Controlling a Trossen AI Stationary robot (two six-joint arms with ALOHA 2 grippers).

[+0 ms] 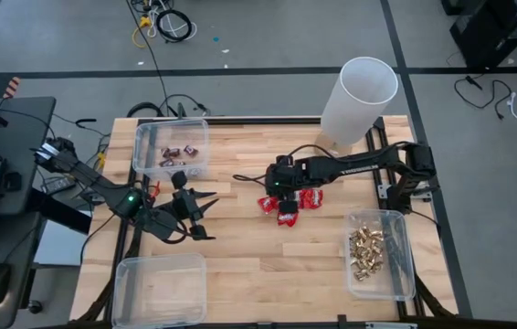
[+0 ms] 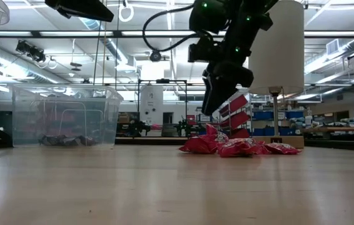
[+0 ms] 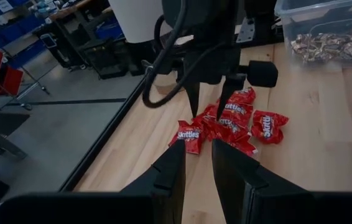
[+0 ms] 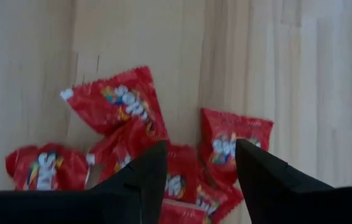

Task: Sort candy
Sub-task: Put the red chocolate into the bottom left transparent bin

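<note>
Several shiny red candy packets (image 1: pixel 288 206) lie in a small heap on the wooden table near its middle, also seen in the low view (image 2: pixel 233 147). My right gripper (image 4: pixel 201 165) hangs open just above the heap, fingers slanting down, apart from the packets (image 4: pixel 129 106). My left gripper (image 3: pixel 198 168) stands open to the left of the heap (image 3: pixel 226 121), raised off the table, nothing between its fingers. Dark mini bars (image 1: pixel 178 155) lie in the far-left clear bin. Gold-foil pieces (image 1: pixel 366 249) lie in the clear bin at the right.
A clear bin (image 1: pixel 158 288) with nothing in it stands at the near left corner. A tall white cylinder (image 1: pixel 359 91) stands at the far right edge. Bare table lies between the heap and the near edge. A laptop and mouse sit off the table's left.
</note>
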